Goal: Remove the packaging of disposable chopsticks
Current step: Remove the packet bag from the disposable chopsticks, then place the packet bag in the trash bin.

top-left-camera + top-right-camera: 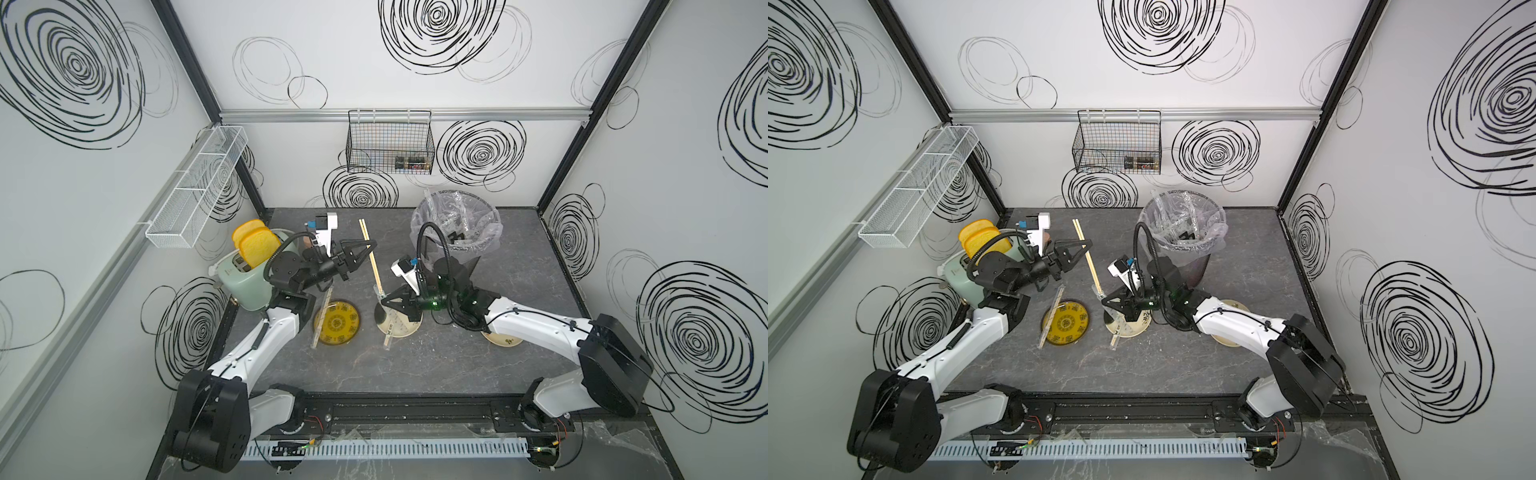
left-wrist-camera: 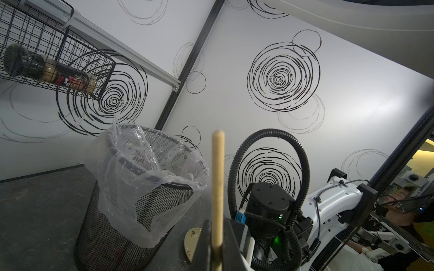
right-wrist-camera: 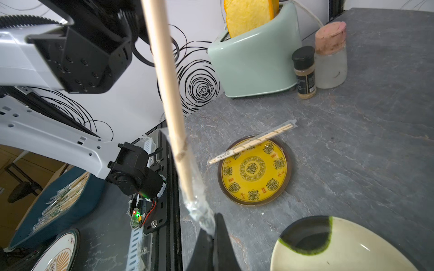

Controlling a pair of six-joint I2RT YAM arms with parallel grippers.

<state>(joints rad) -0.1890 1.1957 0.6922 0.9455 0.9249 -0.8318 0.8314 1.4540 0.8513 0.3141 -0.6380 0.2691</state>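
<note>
The pair of thin, pale wooden disposable chopsticks [image 1: 374,268] hangs slanted above the grey stone-look tabletop [image 1: 519,270]. The left gripper [image 1: 369,248] clamps it partway along its length, jaws closed tight on the wood. Its lower tip sits just inside the mouth of a crumpled clear plastic sleeve [image 3: 199,211], and the right gripper [image 3: 211,225] is pinched shut on that sleeve's far end. From where I stand the worry is the film. It is thin and bunched, so a pull off the sticks' line could slide it out of the pinch or tear it, leaving a scrap on the tip. A hard tug might also drag the smooth wood through the left jaws. The left arm reaches forward and inward, raised well off the table. The right arm is bent low over the cream round plate [image 1: 409,330], its gripper aimed toward the other. A second wrapped pair [image 3: 252,142] lies across the rim of the yellow patterned round plate [image 1: 345,328], and a third wrapped pair [image 1: 388,338] rests on the cream plate.
</note>
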